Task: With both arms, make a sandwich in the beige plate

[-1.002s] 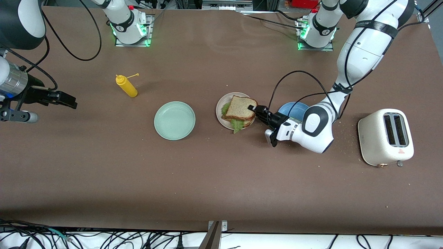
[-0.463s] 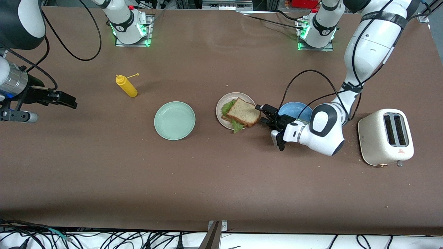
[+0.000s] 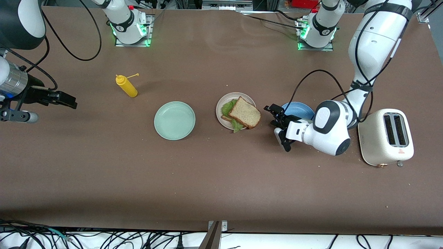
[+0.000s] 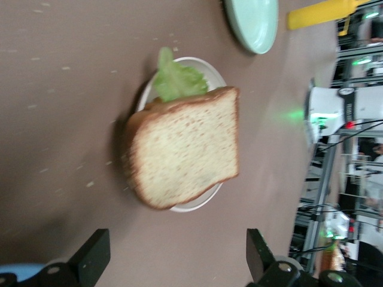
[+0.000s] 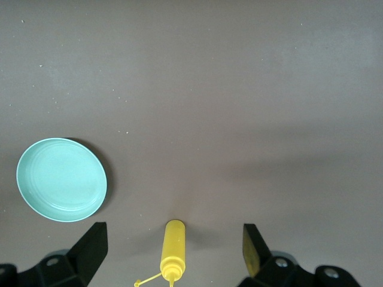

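Note:
The sandwich lies on the beige plate: a brown bread slice on top, green lettuce sticking out beneath it. In the left wrist view the top slice overhangs the plate's rim, with the lettuce showing past it. My left gripper hangs low beside the plate, toward the left arm's end of the table, open and holding nothing; its fingers are clear of the bread. My right gripper waits open at the right arm's end of the table.
A blue plate lies partly under the left arm's wrist. A white toaster stands at the left arm's end. A mint-green plate sits beside the beige plate, toward the right arm. A yellow squeeze bottle stands farther from the camera.
My left gripper opened, let go of the top bread slice and drew back toward the toaster. The slice now rests on the lettuce. The right arm has not moved.

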